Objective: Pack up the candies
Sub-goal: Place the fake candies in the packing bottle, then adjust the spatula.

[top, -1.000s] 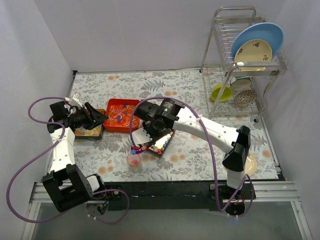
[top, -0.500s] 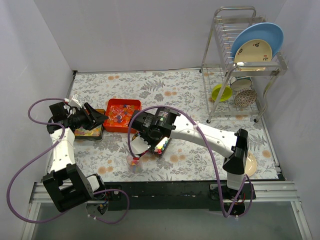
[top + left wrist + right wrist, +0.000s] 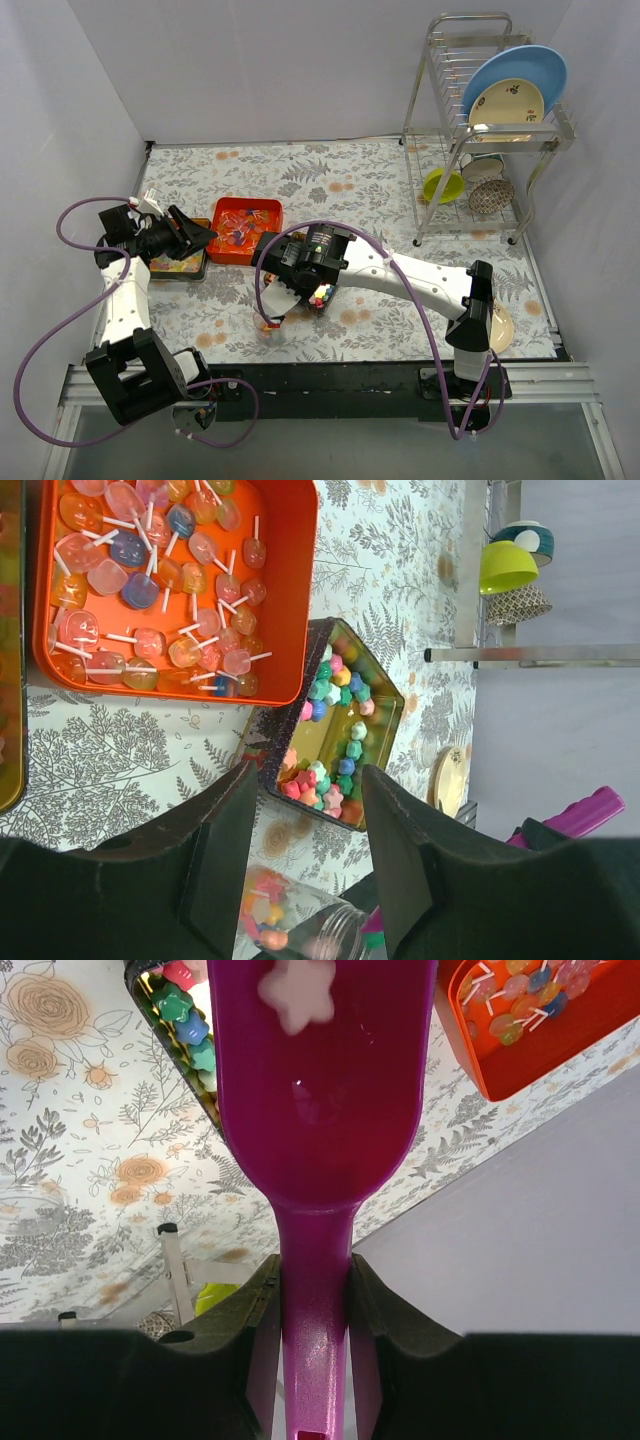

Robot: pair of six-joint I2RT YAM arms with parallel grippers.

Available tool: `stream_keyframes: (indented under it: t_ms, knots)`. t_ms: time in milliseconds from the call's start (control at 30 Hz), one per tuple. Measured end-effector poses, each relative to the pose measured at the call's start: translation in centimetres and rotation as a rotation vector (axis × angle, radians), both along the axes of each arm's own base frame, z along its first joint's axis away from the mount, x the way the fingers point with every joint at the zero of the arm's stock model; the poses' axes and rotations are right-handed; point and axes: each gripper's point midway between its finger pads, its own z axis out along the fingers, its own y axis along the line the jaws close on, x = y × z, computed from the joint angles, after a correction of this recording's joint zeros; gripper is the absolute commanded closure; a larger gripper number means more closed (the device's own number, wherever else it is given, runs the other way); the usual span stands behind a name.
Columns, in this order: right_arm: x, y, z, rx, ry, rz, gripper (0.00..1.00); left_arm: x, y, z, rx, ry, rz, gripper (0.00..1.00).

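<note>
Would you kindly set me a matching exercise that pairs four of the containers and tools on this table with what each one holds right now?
Things:
1. orange tray
2. dark tin
3. purple scoop
4. glass jar

Contents:
A. a single pale star sweet
B. a few mixed sweets behind clear walls
C. lollipops on white sticks
D. many coloured star sweets, with part of a gold floor bare

Pairs: 1-C, 2-D, 3-A, 4-B
</note>
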Motion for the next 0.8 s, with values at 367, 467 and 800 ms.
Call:
stream_keyframes:
  t_ms: [367, 467, 800]
  knots:
    - [0.3, -0.2, 0.3, -0.006, -0.03, -0.01, 0.99, -0.1, -0.4, 0.3, -0.028, -0.005, -0.018, 0.55]
    - [0.6, -0.4, 0.2, 0.005, -0.016, -0.04, 0.99, -0.1, -0.6, 0.3, -0.048, -0.005, -0.036, 0.56]
    - [6.6, -4.0, -1.2, 0.227, 0.162, -0.462, 0.99, -2.2, -7.8, 2.8, -0.166, -0.09, -0.363, 0.54]
